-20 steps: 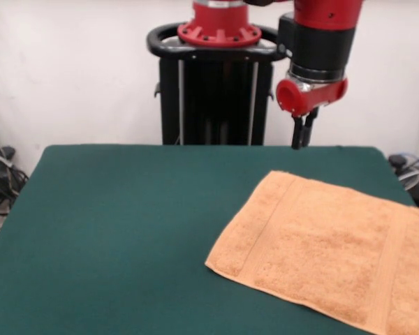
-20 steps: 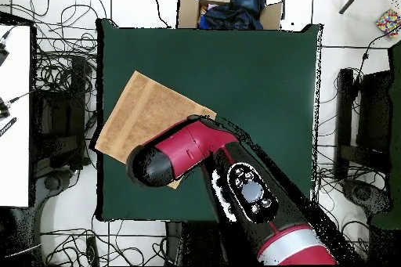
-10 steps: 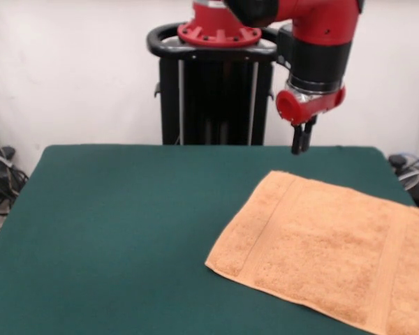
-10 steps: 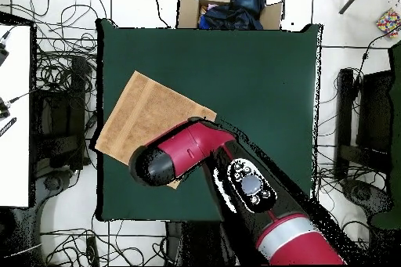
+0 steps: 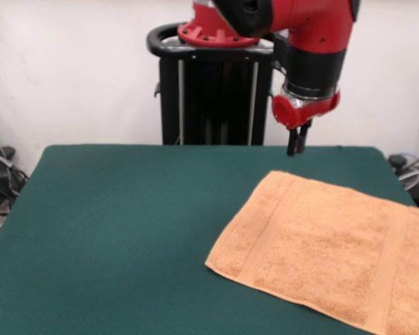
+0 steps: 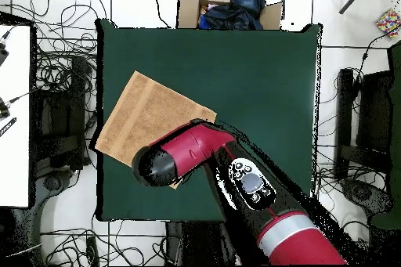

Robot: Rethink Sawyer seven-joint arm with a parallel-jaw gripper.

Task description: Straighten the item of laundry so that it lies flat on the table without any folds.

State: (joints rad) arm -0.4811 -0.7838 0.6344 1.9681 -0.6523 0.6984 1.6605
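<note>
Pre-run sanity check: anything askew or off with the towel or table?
Towel lies flat with no visible folds, but skewed to the table edges, and one corner pokes past the table's side edge in the overhead view. Gripper hangs above, clear of it.

green table, orange towel flat on it
</note>
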